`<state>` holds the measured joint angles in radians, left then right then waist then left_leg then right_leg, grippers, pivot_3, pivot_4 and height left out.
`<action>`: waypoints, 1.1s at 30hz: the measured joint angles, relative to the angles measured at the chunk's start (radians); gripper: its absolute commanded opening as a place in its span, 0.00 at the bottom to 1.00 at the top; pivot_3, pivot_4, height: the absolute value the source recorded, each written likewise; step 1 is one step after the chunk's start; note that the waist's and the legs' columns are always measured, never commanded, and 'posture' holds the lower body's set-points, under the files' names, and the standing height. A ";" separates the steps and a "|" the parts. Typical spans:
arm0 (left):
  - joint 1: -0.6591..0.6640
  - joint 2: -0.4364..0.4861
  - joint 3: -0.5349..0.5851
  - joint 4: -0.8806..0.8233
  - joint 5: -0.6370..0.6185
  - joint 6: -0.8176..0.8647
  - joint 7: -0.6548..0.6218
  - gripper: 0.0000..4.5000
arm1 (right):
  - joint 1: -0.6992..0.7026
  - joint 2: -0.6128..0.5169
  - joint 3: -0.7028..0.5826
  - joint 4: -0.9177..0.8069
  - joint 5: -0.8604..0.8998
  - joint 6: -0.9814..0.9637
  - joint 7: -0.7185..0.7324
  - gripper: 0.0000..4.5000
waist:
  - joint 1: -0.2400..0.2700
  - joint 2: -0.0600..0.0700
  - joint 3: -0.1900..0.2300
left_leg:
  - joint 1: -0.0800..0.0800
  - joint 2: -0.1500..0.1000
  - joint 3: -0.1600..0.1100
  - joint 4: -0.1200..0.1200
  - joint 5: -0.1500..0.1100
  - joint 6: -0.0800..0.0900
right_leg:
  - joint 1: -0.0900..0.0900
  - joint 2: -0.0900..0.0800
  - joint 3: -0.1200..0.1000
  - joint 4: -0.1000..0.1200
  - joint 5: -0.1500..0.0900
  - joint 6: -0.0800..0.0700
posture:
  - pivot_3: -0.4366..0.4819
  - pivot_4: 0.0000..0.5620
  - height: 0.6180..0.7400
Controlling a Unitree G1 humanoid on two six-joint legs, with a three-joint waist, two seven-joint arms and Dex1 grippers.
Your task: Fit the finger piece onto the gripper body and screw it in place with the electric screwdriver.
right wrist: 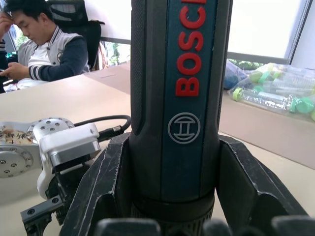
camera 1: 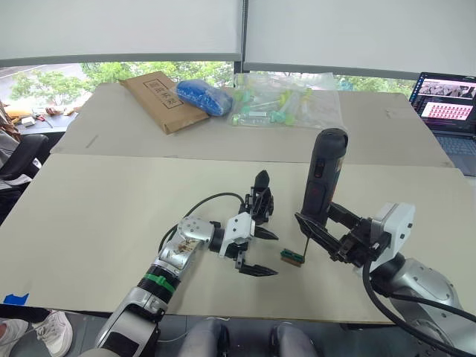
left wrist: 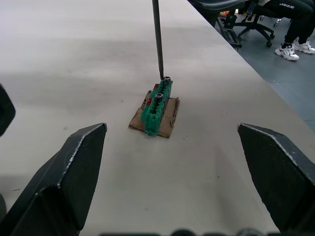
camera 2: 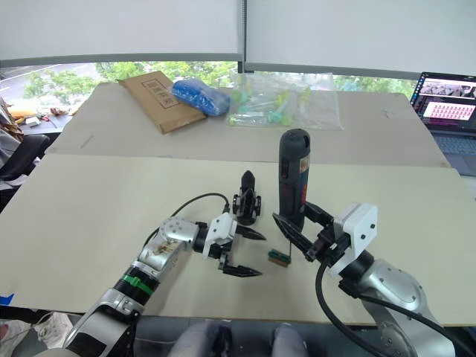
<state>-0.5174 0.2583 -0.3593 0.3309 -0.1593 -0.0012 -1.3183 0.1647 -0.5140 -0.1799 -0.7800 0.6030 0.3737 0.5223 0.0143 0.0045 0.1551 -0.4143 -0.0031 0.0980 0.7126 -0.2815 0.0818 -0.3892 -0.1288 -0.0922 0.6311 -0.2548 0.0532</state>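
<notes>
My right pincer [camera 1: 321, 232] grasps the electric screwdriver [camera 1: 321, 178] upright at frame centre, bit on the green block [camera 1: 291, 257]; left pincer [camera 1: 259, 251] released; off-axis pressure could skid that block.

You see the electric screwdriver [right wrist: 177, 98] in smooth, slightly glossy black and blue plastic with red lettering, its bit [left wrist: 157, 39] thin dull metal. The green-and-brown block [left wrist: 157, 109] looks like moulded green plastic on a rough cardboard scrap. The table [camera 1: 111, 216] is matt beige, paper-like. The left gripper [camera 1: 260, 251] shows matt black fingers [left wrist: 74, 167] and a white plastic casing.
</notes>
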 measured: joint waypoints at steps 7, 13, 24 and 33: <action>0.000 -0.001 0.000 0.000 0.000 0.001 0.003 1.00 | 0.006 -0.005 -0.010 0.000 -0.001 0.000 0.001 0.43 | 0.000 0.000 0.000 | 0.000 0.000 0.000 0.000 0.000 0.000 | 0.000 0.000 0.000 0.000 0.000 0.000 | 0.48 0.27 1.00; 0.000 -0.001 0.000 0.000 0.000 0.001 0.004 1.00 | 0.006 -0.005 -0.009 0.000 -0.031 -0.001 0.003 0.43 | 0.000 0.000 0.000 | 0.000 0.000 0.000 0.000 0.000 0.000 | 0.000 0.000 0.000 0.000 0.000 0.000 | 0.48 0.27 1.00; 0.000 -0.001 0.000 0.000 0.000 0.001 0.005 1.00 | 0.017 -0.005 -0.005 0.000 -0.035 -0.001 0.019 0.43 | 0.000 0.000 0.000 | 0.000 0.000 0.000 0.000 0.000 0.000 | 0.000 0.000 0.000 0.000 0.000 0.000 | 0.48 0.27 1.00; 0.000 -0.010 0.000 0.000 0.000 0.001 0.004 1.00 | 0.032 -0.007 -0.030 -0.009 -0.031 0.000 0.014 0.43 | 0.000 0.000 0.000 | 0.000 0.000 0.000 0.000 0.000 0.000 | 0.000 0.000 0.000 0.000 0.000 0.000 | 0.48 0.27 1.00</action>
<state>-0.5173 0.2480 -0.3593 0.3309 -0.1594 -0.0001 -1.3139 0.1968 -0.5208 -0.2096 -0.7890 0.5715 0.3733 0.5362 0.0147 0.0045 0.1552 -0.4143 -0.0032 0.0980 0.7126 -0.2816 0.0818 -0.3892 -0.1288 -0.0922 0.6311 -0.2548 0.0532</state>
